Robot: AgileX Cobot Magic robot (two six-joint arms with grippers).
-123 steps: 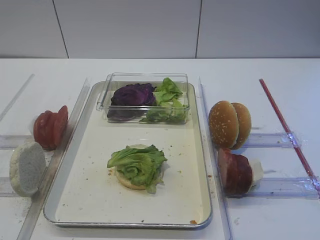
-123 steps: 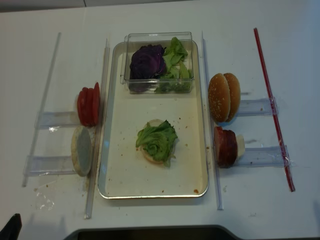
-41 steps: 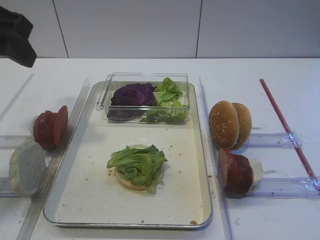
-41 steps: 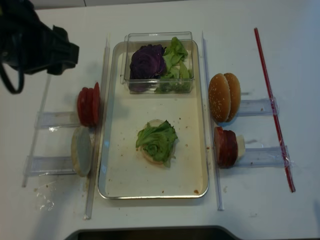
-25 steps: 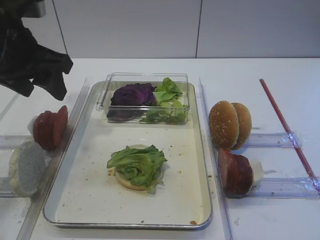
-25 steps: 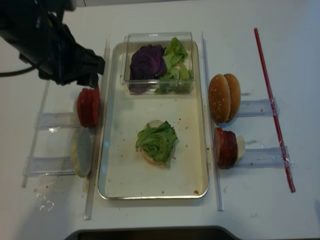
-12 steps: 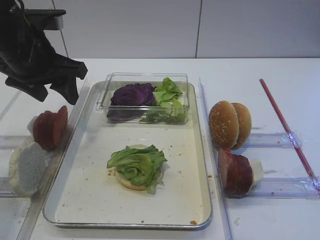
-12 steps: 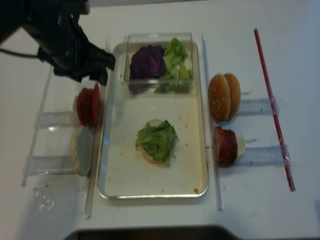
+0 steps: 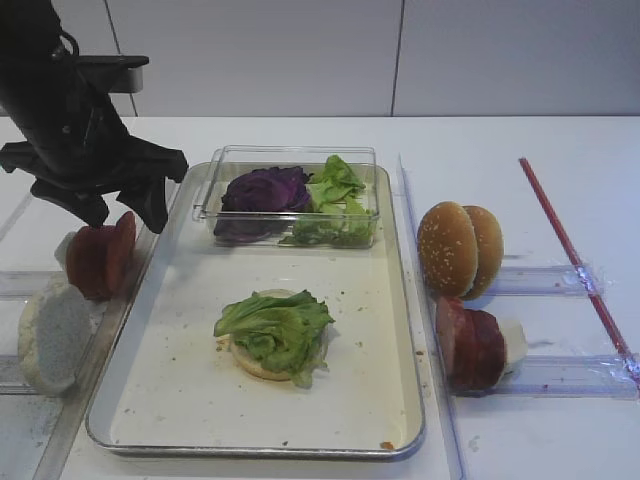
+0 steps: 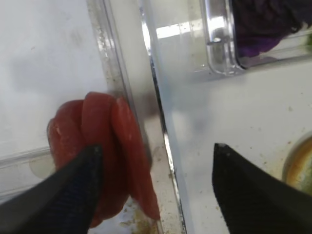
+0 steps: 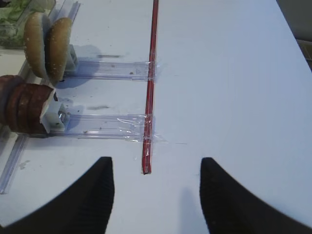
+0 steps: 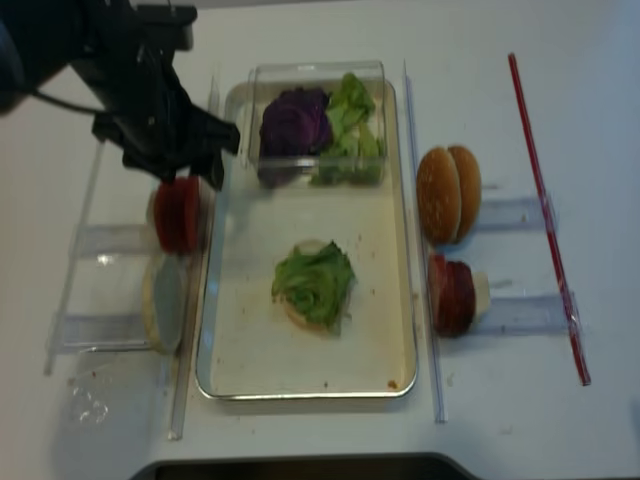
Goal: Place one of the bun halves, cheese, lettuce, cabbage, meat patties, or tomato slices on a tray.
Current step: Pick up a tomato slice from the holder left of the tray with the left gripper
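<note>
Swinging in from the far left corner, the left pincer (image 9: pixel 122 208) has come to hang over the tomato slices (image 9: pixel 100 256), where a second ago it was farther back over bare tabletop (image 9: pixel 300 135). Its fingers (image 10: pixel 63 195) stand wide apart with nothing between them; in the wrist view one sits over the slices and the other over the tray (image 9: pixel 404 300) edge, so it is not yet centred on the stack and no contact can be made out. The slices stand on edge against a clear rail (image 12: pixel 110 238) just left of the tray, which I judge is meant to let a finger slip down each side of one disc.

Below them a pale bun half (image 9: pixel 52 335) leans the same way. On the tray floor a bun base topped with lettuce (image 9: pixel 275 328) sits near the middle, so a tomato slice looks like the layer wanted next. At the tray's far end a clear box (image 9: pixel 290 195) keeps cabbage (image 9: pixel 265 188) and spare green leaves together.

Right of the tray, the bun halves (image 9: pixel 458 246) and meat patties (image 9: pixel 470 345) also stand upright on rails. The right pincer (image 11: pixel 156 195) waits well off to that side, spread wide and empty, above a red strip (image 11: pixel 150 97).
</note>
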